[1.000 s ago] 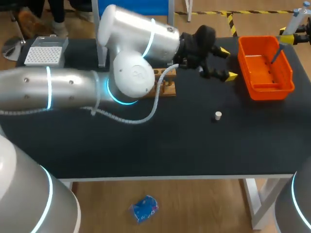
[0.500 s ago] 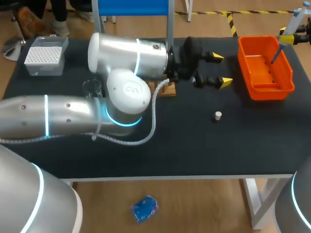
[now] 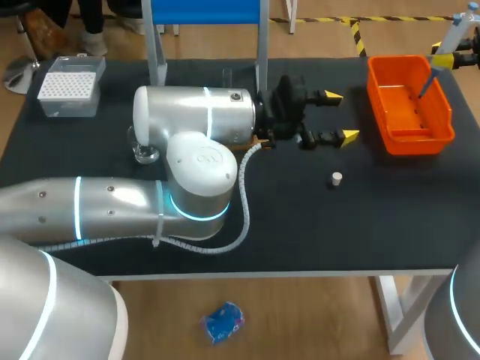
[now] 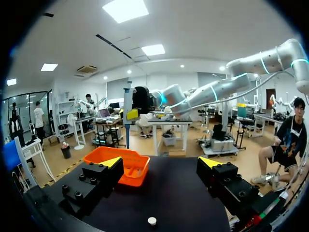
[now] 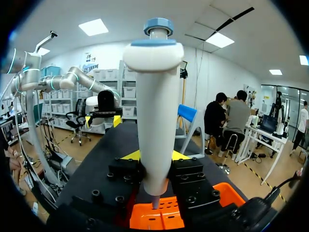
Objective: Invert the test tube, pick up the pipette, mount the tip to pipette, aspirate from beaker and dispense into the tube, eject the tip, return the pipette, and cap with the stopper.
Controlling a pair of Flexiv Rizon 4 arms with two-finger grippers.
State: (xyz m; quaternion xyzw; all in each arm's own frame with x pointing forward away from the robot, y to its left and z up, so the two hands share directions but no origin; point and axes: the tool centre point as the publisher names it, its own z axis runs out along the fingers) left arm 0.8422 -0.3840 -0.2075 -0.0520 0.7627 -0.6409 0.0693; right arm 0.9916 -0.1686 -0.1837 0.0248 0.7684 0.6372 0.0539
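My right gripper [image 3: 463, 54] hangs at the table's far right corner, over the orange bin [image 3: 444, 120], shut on the white pipette [image 3: 455, 31]. A blue tip [image 3: 426, 84] points down into the bin. In the right wrist view the pipette [image 5: 155, 116] stands upright between the fingers of that gripper [image 5: 154, 169]. My left gripper [image 3: 337, 116] is open and holds nothing, left of the bin. The white stopper [image 3: 337, 178] lies on the table in front of it, and shows under the left gripper [image 4: 161, 164] as a small white stopper [image 4: 152, 221]. A clear test tube [image 3: 226, 76] stands behind the left arm.
A tip box [image 3: 69, 86] sits at the far left corner. A glass beaker [image 3: 142, 147] stands beside my left arm's wrist. The wooden rack [image 3: 259, 139] is mostly hidden by that arm. The orange bin [image 4: 126, 164] lies ahead of the left gripper.
My left arm has drawn back toward the front of the table and its gripper has shifted a little left, uncovering the beaker and the test tube. The right arm and pipette have not moved.
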